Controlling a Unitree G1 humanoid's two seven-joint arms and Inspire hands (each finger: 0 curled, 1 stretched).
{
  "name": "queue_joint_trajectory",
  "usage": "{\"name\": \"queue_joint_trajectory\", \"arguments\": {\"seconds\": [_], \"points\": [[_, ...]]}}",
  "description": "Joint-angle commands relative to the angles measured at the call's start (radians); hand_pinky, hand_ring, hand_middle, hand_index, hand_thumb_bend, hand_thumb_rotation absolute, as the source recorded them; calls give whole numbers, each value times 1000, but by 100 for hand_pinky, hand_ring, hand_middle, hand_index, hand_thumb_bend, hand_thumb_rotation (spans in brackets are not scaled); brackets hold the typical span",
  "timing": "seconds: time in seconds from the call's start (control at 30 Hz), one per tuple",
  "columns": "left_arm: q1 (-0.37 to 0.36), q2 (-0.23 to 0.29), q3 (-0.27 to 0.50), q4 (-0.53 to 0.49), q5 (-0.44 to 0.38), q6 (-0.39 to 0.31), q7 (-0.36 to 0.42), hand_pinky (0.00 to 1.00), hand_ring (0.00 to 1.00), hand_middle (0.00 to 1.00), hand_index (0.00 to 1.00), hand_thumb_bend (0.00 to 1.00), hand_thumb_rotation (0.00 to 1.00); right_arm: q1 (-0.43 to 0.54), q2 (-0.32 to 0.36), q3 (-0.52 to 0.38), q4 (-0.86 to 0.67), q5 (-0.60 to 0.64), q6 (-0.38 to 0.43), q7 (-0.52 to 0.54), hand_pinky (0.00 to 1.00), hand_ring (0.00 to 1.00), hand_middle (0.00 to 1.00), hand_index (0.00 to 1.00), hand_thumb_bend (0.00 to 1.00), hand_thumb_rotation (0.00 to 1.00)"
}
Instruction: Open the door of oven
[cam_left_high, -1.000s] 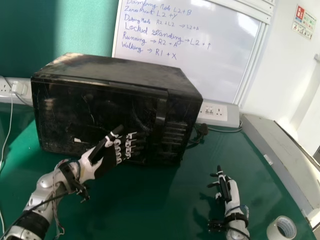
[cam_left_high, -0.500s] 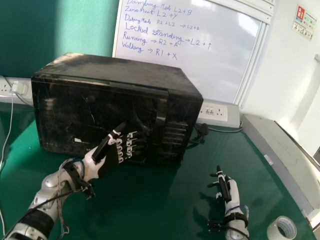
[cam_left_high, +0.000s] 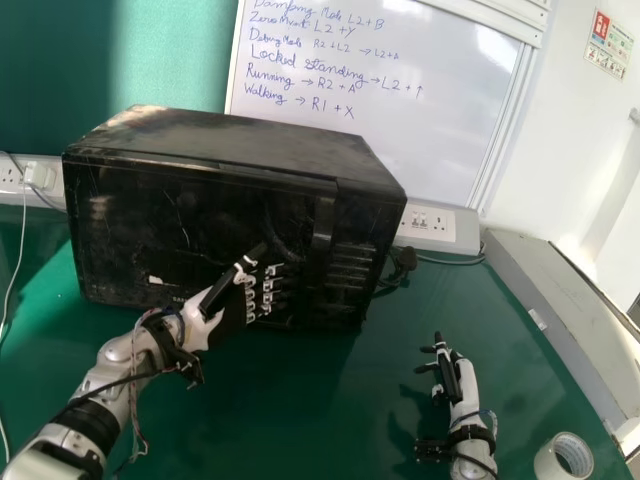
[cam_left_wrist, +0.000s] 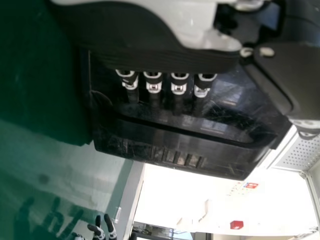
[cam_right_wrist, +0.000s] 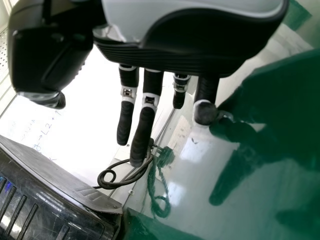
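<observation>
Table (cam_left_high: 345, 410): green, under everything; carries the oven's weight at arm height, well suited to reaching its front.

Oven (cam_left_high: 240, 140): black, centre-left of the frame, standing on the table. It is turned front towards the robot, presumably to put the door (cam_left_high: 130, 225) within reach. Door shut.

Board (cam_left_high: 440, 160): upper middle, behind the oven. Blue handwriting in several lines, with arrows; likely operating notes kept in sight of whoever runs the robot.

Socket strip (cam_left_high: 440, 232): right of the oven, along the wall; probably there to feed it.

Left hand (cam_left_high: 228, 328): left of centre, before the lower door. Fingers released and extended towards the handle side, nothing grasped; whether they touch the door I cannot tell. Likely held so to get the fingertips behind the handle and draw it out; too shallow a hook may slip, or drag the whole oven.

Right hand (cam_left_high: 462, 385): lower right, well apart from the oven. Fingers released, loosely spread, no grasp. Probably parked clear of the door's swing.

Handle (cam_left_high: 322, 225): upright bar, right part of the oven front, beside the slots.

Sign (cam_left_high: 608, 42): upper right, red panel and print.

Tape (cam_left_high: 547, 462): lower right corner, likely just set aside.

Lettering (cam_left_high: 180, 300): pale, low on the door.
</observation>
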Motion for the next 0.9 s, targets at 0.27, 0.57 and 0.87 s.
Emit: {"name": "queue_joint_trajectory", "arguments": {"seconds": [0.27, 0.57, 0.87], "points": [[-88, -7, -32, 114, 100, -94, 59, 100, 100, 100, 100, 100, 98, 14, 18, 6, 29, -8, 35, -1, 19, 23, 37, 62, 79, 78], [-123, -30, -20, 174, 119, -106, 77, 100, 100, 100, 100, 100, 100, 4, 29, 0, 30, -4, 46, -2, 18, 23, 39, 63, 77, 76], [-160, -55, -17, 212, 129, -82, 120, 100, 100, 100, 100, 100, 99, 1, 33, 2, 32, -6, 54, -6, 18, 24, 39, 62, 79, 77]]}}
